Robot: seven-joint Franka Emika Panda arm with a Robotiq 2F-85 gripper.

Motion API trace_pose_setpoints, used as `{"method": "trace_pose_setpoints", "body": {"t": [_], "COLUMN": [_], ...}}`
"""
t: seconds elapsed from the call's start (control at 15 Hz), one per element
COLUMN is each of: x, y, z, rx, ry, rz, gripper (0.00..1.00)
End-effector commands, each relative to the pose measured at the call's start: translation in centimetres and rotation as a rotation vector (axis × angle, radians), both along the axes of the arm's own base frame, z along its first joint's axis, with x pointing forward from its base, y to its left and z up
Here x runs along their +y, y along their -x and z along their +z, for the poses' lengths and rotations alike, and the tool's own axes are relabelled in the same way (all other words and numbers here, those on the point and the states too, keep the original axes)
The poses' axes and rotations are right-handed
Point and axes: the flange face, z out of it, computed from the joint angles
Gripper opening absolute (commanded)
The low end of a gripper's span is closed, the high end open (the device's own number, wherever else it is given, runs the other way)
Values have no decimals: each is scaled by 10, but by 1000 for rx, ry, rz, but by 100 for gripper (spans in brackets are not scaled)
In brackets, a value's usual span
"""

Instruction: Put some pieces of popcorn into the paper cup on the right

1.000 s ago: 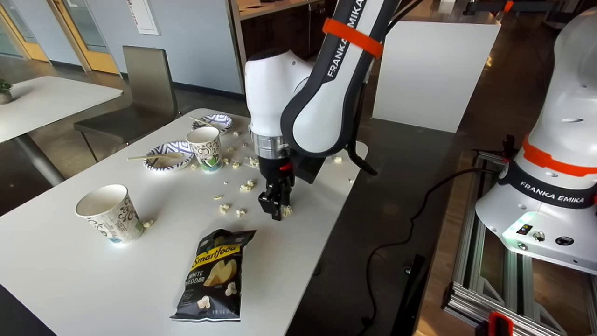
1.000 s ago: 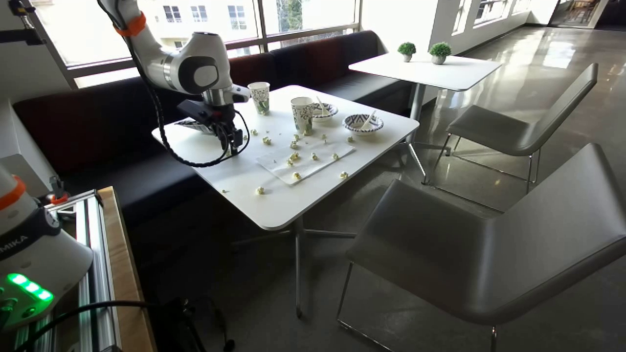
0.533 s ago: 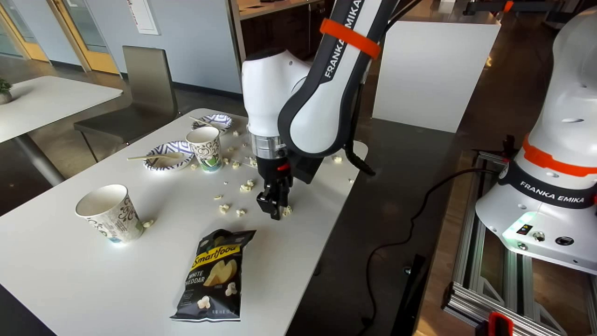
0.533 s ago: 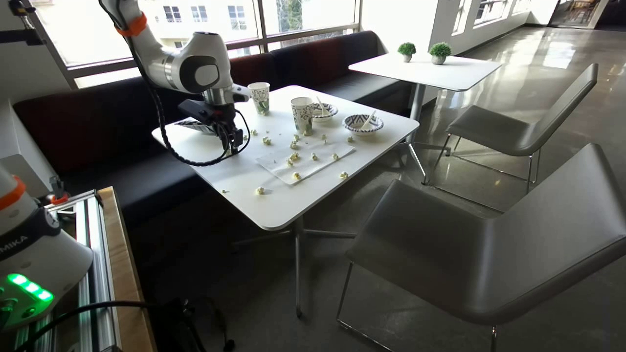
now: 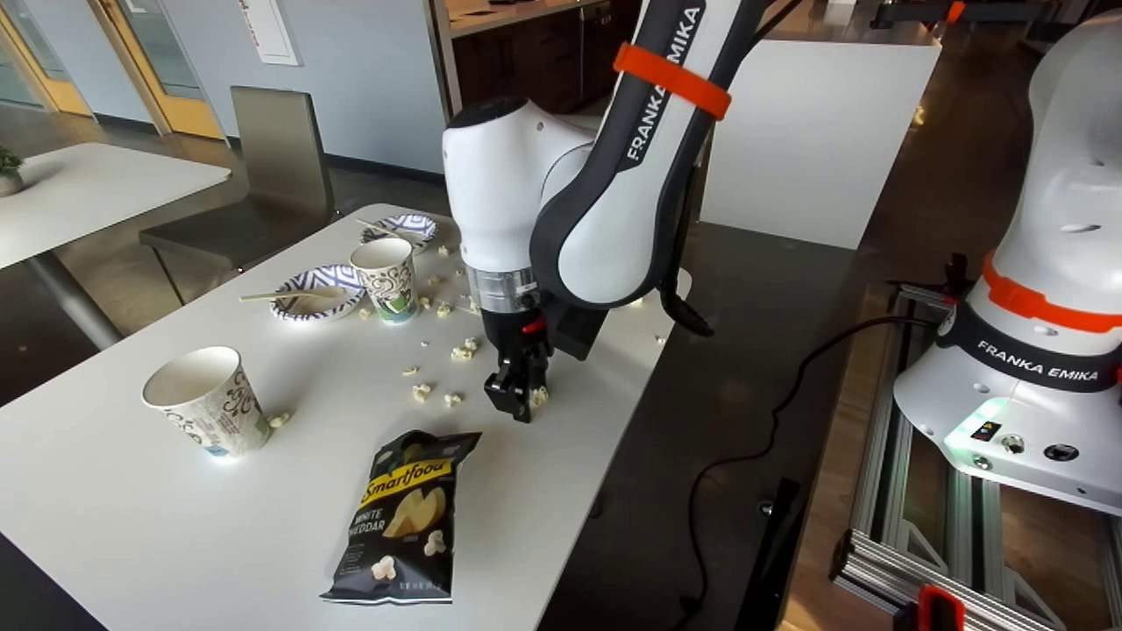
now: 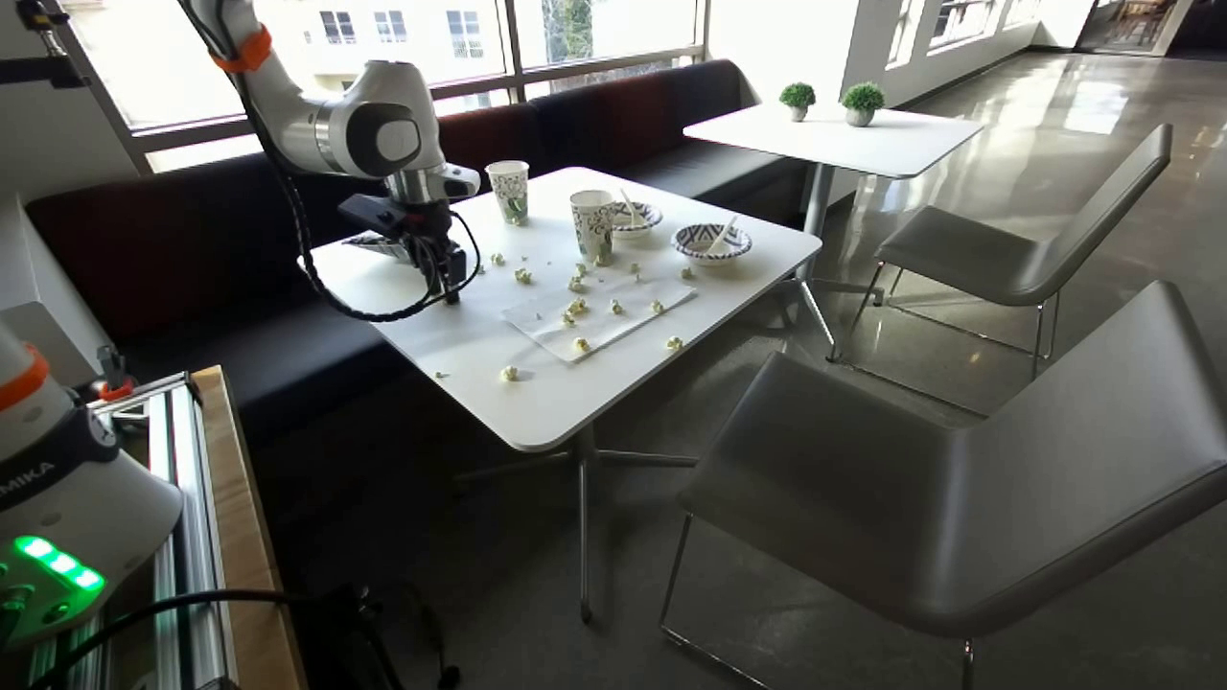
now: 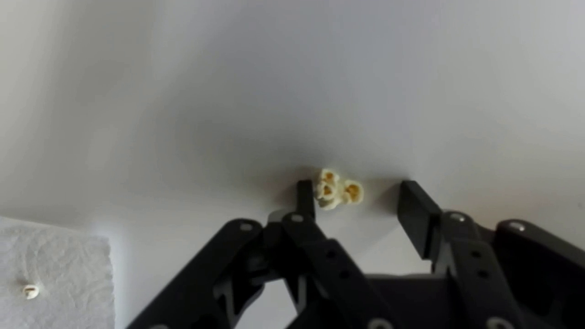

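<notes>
My gripper is open low over the table, pointing down. In the wrist view a piece of popcorn lies between the fingers, close against the left finger and apart from the right one. The gripper also shows in both exterior views. More popcorn lies scattered on the table, also in an exterior view. Two patterned paper cups stand upright: one cup by the bowls, one farther from them. The cups' bottoms rest on the table.
A black-and-yellow snack bag lies near the gripper. Two patterned bowls with utensils stand past the cups. A white napkin lies under some popcorn. The table edge is close to the gripper.
My gripper has shifted slightly, and its fingertips now sit around the popcorn piece that was beside them. The cups, bag and other popcorn have not moved.
</notes>
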Motion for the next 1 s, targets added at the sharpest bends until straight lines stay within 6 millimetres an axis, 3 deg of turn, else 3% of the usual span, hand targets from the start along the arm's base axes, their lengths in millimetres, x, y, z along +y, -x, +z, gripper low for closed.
{"method": "trace_pose_setpoints", "body": {"t": [0.0,0.4,0.93], "x": [1,6,8], "y": [9,12,14], "z": [-6,-5,-3], "rx": [23,23,23], "ry": [57,60,67], "rz": [-13,-24,-27], "gripper": [46,33,30]}}
